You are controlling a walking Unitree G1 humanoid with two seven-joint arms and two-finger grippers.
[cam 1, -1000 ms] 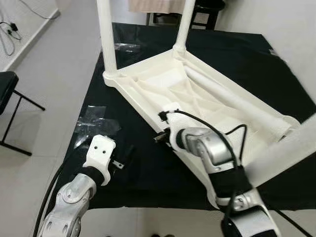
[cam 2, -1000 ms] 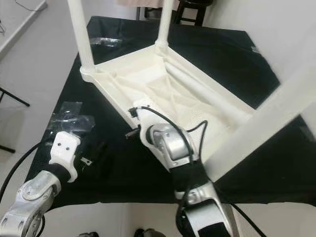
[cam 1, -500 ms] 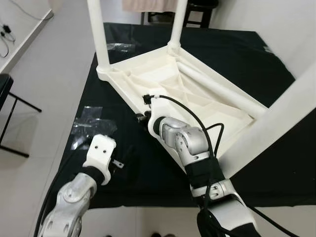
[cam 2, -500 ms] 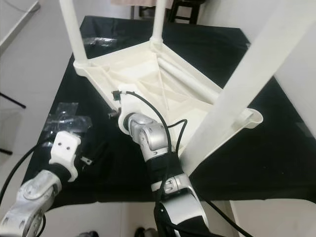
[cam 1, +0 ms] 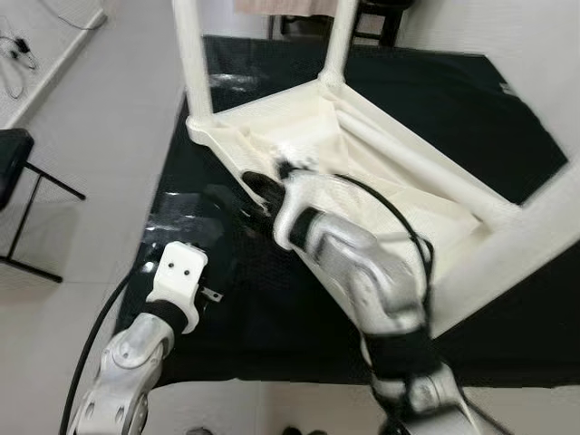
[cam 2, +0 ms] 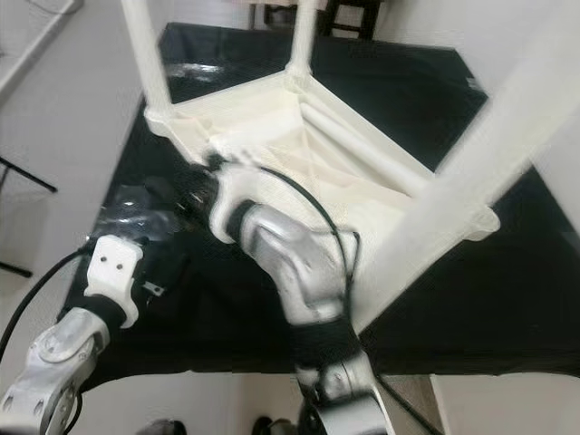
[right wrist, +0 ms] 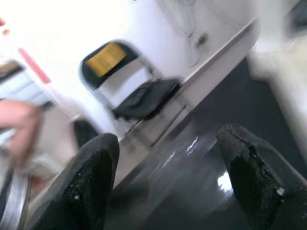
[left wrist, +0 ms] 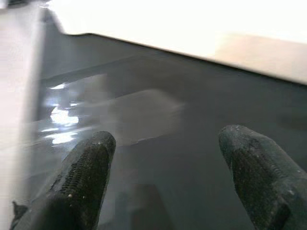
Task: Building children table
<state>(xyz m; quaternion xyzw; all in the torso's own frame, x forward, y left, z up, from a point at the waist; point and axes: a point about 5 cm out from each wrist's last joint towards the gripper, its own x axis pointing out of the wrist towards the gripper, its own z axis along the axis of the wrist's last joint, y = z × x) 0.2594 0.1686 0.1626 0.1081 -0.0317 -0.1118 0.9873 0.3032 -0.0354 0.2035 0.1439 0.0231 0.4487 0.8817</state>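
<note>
The white children's table (cam 1: 390, 181) lies upside down on a black cloth (cam 1: 453, 91). Two legs (cam 1: 192, 63) stand in its far corners, and a third leg (cam 2: 480, 154) rises at the near right. My right arm reaches left across the table's near-left rim. Its right gripper (right wrist: 168, 163) is open over the cloth beside that rim, with nothing between the fingers. My left gripper (left wrist: 165, 158) is also open and empty, low over the cloth at the near left, under its white wrist mount (cam 1: 181, 276).
Strips of clear tape lie on the cloth left of the table. A black folding chair (cam 1: 14, 172) stands on the pale floor at far left. A dark stool (cam 1: 376, 14) is behind the cloth, and the cloth's near edge (cam 1: 272, 376) is close.
My right arm has swung left, from over the table's near rim to beyond it, above the cloth by the clear tape. The camera shifted. The left arm has barely moved.
</note>
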